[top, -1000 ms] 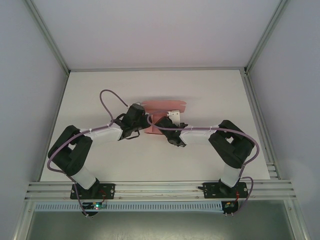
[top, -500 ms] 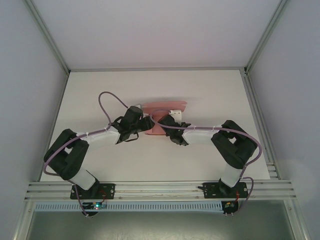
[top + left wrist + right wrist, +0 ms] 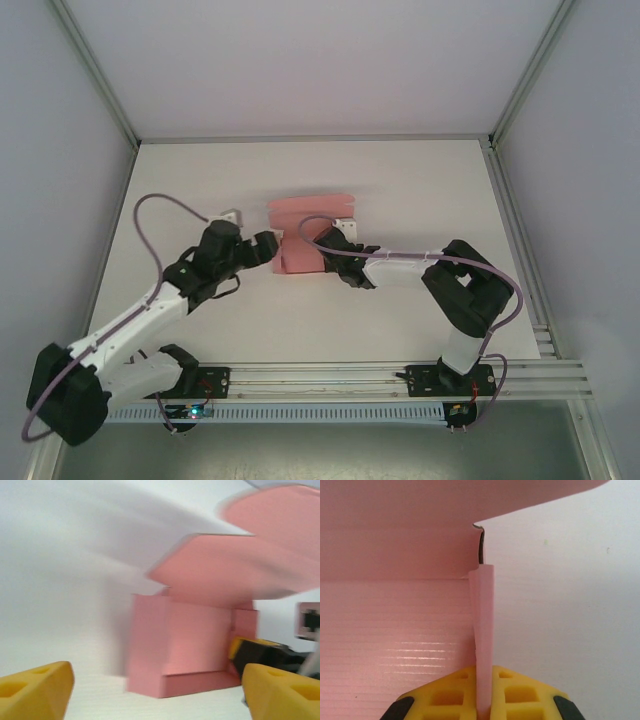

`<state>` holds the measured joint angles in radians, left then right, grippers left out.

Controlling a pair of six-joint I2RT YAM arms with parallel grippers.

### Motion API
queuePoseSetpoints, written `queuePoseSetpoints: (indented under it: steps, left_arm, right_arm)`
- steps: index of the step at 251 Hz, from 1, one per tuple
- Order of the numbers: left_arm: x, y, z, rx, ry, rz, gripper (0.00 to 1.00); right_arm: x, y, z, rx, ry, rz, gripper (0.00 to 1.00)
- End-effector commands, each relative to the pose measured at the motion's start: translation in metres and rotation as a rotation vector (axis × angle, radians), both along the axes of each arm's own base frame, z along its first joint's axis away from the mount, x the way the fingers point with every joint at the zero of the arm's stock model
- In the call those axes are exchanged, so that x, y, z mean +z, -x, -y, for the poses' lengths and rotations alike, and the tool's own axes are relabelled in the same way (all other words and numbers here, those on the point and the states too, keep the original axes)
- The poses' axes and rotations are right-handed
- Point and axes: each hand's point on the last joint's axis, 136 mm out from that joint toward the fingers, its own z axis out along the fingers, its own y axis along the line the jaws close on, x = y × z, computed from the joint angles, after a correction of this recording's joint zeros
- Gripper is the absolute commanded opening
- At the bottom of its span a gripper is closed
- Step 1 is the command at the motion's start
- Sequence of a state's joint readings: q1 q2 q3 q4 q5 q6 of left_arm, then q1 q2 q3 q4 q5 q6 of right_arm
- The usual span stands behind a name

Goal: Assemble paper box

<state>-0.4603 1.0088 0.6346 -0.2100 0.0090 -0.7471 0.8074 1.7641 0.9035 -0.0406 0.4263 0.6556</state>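
The right gripper [image 3: 484, 692] pinches an upright side wall of the paper box [image 3: 292, 210]. The left gripper [image 3: 268, 246] sits just beside it, jaws spread.

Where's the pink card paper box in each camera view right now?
Top external: pink card paper box at picture centre.
Left wrist: centre to right of the picture.
Right wrist: across the left and top.
Shared landmark: right pincer clamped on the box's side wall.

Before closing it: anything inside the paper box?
Bare pink card shows inside the paper box; the right gripper pinches its side wall. That gripper covers the near floor.
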Motion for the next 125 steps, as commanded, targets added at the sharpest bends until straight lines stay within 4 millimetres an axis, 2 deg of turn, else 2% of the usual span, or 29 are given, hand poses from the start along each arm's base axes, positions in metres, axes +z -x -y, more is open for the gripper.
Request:
queuePoseSetpoints:
  steps: [1,10,27,50,72,125]
  left_arm:
    - [-0.051,0.024,-0.034,0.102,0.016,-0.183,0.8]
    - [-0.059,0.024,-0.033,0.091,0.06,-0.194,0.77]
    - [-0.064,0.016,-0.016,0.008,0.172,-0.164,0.7]
    - [-0.055,0.004,0.011,-0.123,0.275,-0.097,0.6]
    - [-0.05,-0.005,0.025,-0.189,0.33,-0.056,0.5]
    - [-0.076,-0.017,0.028,-0.208,0.289,-0.077,0.48]
  right_arm:
    - [0.0,-0.005,-0.005,0.01,-0.006,-0.004,0.0]
    - [-0.001,-0.005,-0.006,0.014,-0.008,-0.008,0.0]
    - [-0.002,-0.005,-0.008,0.025,-0.012,-0.015,0.0]
    - [-0.005,-0.005,-0.009,0.032,-0.007,-0.028,0.0]
    - [-0.006,-0.005,-0.008,0.03,-0.007,-0.032,0.0]
    - [-0.01,-0.004,-0.009,0.035,-0.02,-0.044,0.0]
